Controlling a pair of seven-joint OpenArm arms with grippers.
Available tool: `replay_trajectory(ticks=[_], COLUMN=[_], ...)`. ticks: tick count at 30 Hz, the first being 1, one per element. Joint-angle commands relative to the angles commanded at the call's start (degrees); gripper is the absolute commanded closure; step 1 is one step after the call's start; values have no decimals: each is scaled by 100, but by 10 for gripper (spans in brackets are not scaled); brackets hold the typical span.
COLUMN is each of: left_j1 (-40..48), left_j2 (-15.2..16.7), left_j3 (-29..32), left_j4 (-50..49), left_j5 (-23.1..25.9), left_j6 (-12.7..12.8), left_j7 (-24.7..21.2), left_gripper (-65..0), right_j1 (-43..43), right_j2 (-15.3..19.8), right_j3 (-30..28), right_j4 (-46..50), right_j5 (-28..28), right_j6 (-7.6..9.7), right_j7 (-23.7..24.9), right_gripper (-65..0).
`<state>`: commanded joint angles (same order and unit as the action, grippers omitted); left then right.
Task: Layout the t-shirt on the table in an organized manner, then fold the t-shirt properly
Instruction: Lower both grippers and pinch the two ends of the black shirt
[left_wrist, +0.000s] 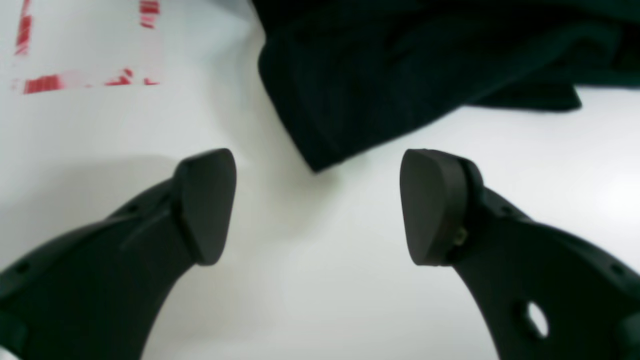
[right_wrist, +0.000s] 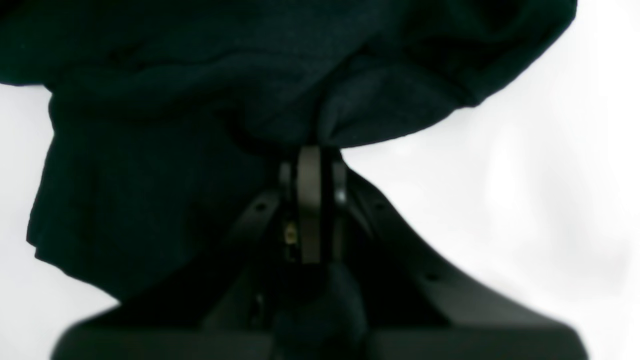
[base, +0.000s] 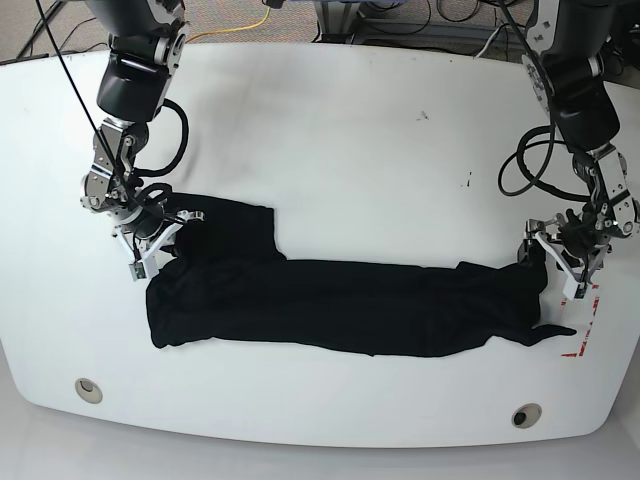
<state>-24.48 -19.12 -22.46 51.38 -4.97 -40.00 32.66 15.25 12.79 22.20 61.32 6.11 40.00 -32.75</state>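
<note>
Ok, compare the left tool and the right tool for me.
The left tool is open, holding nothing; the right tool is shut on the t-shirt. The left tool hovers over the bare table just off a fabric corner; the right tool sits against bunched fabric. Both are black and at opposite ends of the shirt.

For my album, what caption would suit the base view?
Two robot arms work at a black t-shirt on a white table: right gripper pinching cloth, left gripper open.

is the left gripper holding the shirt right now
No, the left gripper is open with bare white table between its jaws, and the t-shirt lies just beyond them.
</note>
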Motion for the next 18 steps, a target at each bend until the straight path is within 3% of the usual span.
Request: replay_trajectory(ticks=[7, 18], left_j1=[-132, -299], left_j2=[9, 167], left_j3=[431, 448], left_j4=[-563, -1099], left_j5=[0, 26], left_j6=[0, 127], left_j7=[-598, -949], left_gripper=[-483, -460], right_j1=[-264, -378], right_j2=[-18, -18], right_j3=[0, 0], right_j4=[571, 826], right_j5=[0, 0], right_j6=[0, 0], right_j7=[-9, -193], right_gripper=[-2, -2])
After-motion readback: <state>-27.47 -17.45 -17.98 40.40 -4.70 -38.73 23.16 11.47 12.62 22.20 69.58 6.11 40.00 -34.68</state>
